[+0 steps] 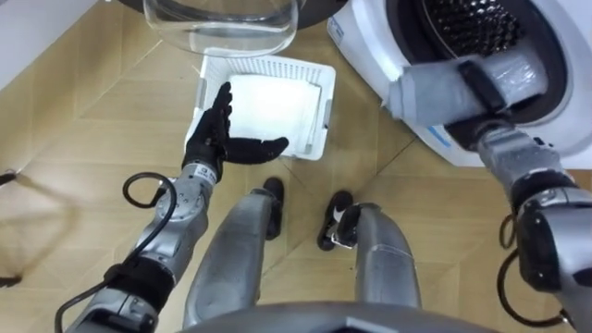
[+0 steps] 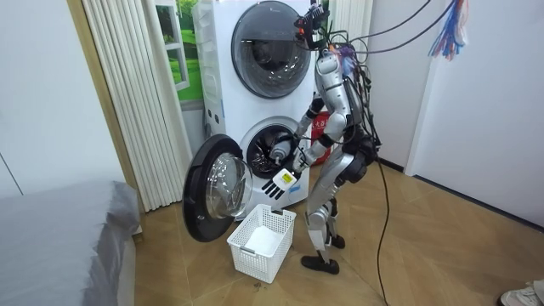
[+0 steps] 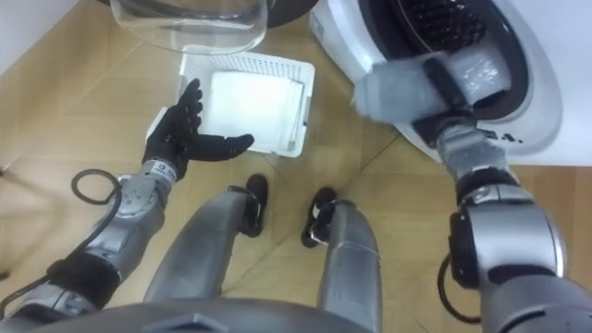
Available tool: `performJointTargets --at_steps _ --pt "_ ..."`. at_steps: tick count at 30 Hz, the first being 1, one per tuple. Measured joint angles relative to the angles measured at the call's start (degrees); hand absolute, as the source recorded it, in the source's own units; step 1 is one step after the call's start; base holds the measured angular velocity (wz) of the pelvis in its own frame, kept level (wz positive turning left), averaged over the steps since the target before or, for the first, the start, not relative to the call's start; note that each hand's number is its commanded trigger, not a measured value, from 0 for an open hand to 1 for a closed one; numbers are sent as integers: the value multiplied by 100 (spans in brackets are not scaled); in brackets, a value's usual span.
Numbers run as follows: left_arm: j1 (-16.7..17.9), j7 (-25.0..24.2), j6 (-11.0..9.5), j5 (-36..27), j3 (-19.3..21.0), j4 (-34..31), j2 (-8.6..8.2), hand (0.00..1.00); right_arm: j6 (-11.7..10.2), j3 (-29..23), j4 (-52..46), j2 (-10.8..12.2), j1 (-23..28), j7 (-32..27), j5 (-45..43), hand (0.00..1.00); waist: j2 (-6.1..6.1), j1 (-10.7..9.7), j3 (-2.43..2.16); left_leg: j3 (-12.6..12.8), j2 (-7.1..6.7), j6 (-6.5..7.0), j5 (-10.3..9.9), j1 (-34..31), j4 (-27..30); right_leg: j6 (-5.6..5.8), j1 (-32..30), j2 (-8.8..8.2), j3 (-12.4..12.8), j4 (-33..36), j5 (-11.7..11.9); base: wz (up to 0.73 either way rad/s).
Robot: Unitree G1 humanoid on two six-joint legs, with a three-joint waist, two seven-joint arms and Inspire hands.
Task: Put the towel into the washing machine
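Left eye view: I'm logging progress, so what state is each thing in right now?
Washer door: swung open.
Towel: held at the mouth of the drum.
Right hand: shut on the towel.
Basket: on the floor, white cloth inside.
Left hand: open, over the basket's left edge.

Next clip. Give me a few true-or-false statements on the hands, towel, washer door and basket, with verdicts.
1. The right robot hand grips a grey towel at the washing machine's drum opening. True.
2. The left robot hand is clenched round a cloth. False: it is open, above the basket.
3. The machine's door is closed. False: it stands open.
4. The basket on the floor holds a white cloth. True.
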Motion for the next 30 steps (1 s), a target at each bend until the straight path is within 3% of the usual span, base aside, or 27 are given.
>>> performJointTargets --at_steps 3,4,5,6,10,14,17,23,30 --pt "-3 93 0 -1 54 -75 -3 0 31 -195 -10 0 -333 -350 256 96 -23 -140 0 129 -37 100 -6 -102 88 61 -113 -116 17 161 -42 14" --pt "9 96 -1 0 59 -126 -4 0 32 -293 -10 0 -424 -460 400 82 -26 -209 -1 119 -97 137 15 -106 82 95 -118 -146 18 195 -60 17" --pt "28 102 -5 93 63 -182 -19 0 36 -458 -3 0 -500 -563 535 32 -34 -228 -4 137 -119 171 21 -103 77 131 -117 -173 26 201 -61 15" --pt "48 112 -10 182 69 -211 -28 0 36 -526 6 0 -539 -617 619 0 -46 -230 -3 141 -129 182 25 -102 74 142 -118 -187 26 199 -56 7" --pt "109 126 -26 469 114 -214 -38 0 37 -877 103 -4 -675 -846 928 0 -127 -265 0 135 -200 257 20 -104 81 236 -100 -249 5 215 -80 9" --pt "87 193 -28 628 186 -213 -36 0 7 -1318 98 -4 -675 -1114 975 0 -148 -433 -4 188 -198 331 -8 -208 153 294 -100 -340 -128 262 -134 19" --pt "99 192 -28 630 237 -213 -35 0 -181 -1557 137 -91 -675 -1260 1047 0 -168 -493 -8 296 -195 396 -47 -199 173 325 -101 -408 -130 316 -166 5" --pt "54 186 -27 638 316 -213 -24 0 -538 -1581 296 -302 -642 -1505 1043 0 -175 -490 -9 335 -169 431 -73 -191 240 327 -91 -403 -119 341 -155 -3" --pt "-20 144 -28 629 281 -204 -41 0 -628 -1578 299 -324 -584 -1659 1100 0 -163 -422 -11 387 -59 428 -74 -168 254 296 -59 -302 -104 259 -82 -6"
